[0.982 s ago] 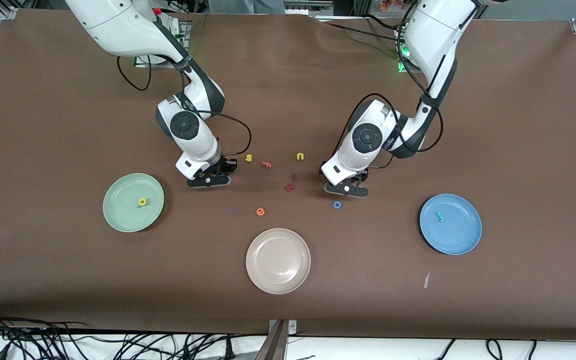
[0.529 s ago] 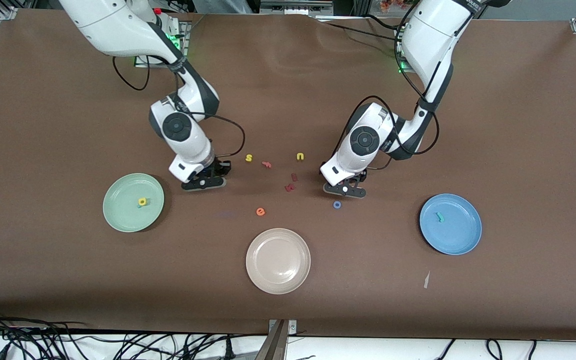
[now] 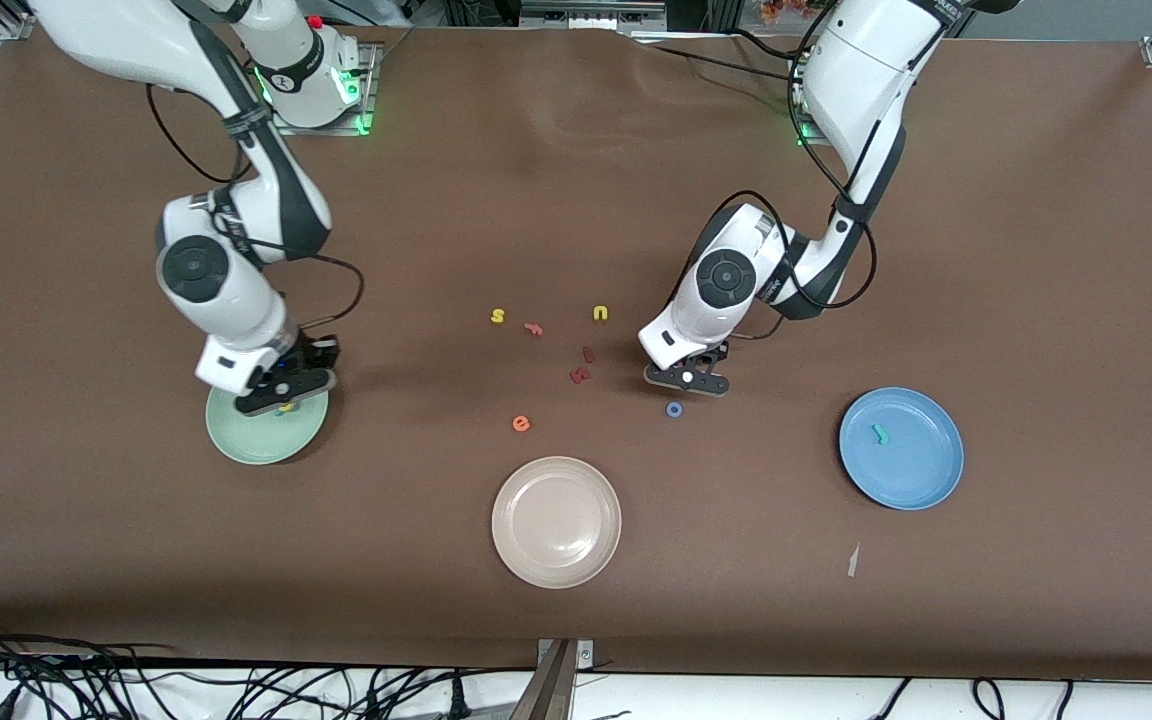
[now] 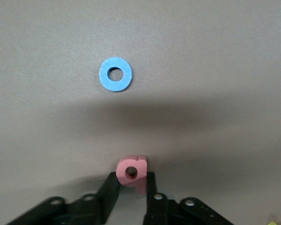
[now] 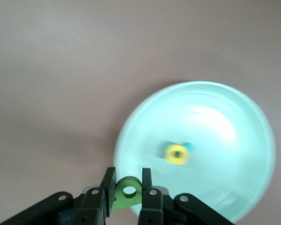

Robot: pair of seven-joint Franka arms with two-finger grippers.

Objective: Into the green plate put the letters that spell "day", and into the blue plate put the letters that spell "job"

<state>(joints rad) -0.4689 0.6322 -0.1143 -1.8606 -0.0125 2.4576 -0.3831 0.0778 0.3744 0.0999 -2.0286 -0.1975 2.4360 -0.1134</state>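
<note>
Holding a small olive-green "d" [image 5: 127, 191] tight between its fingers, the right tool [image 3: 281, 390] hangs over the edge of the green plate [image 3: 236, 440], at the rim that is farther from the front camera. The green plate sits toward the right arm's end of the tabletop [image 3: 576, 600]. A yellow "a" [image 5: 177, 154] lies in that plate, and a bit of a teal "y" [image 5: 189, 146] peeks out just beside it, touching it.

The left tool [image 3: 686, 381] is down low by the tabletop, near the middle. Its fingers are closed on the salmon-red "b" [image 4: 132, 172], as the left wrist view shows. The blue "o" [image 3: 674, 409] lies flat on the tabletop just beside this tool, a bit nearer to the front camera, and nothing is touching it.

The blue plate [image 3: 921, 475] sits toward the left arm's end of the tabletop. The teal "j" [image 3: 877, 434] lies in it.

A beige plate [image 3: 556, 521] with nothing in it sits nearest to the front camera, between the two other plates. Other letters lie loose in the middle of the tabletop: a yellow "s" [image 3: 498, 316], a yellow "u" [image 3: 600, 313], an orange "e" [image 3: 521, 424], a small red letter [image 3: 534, 328] and two dark red letters [image 3: 583, 366] close together.
</note>
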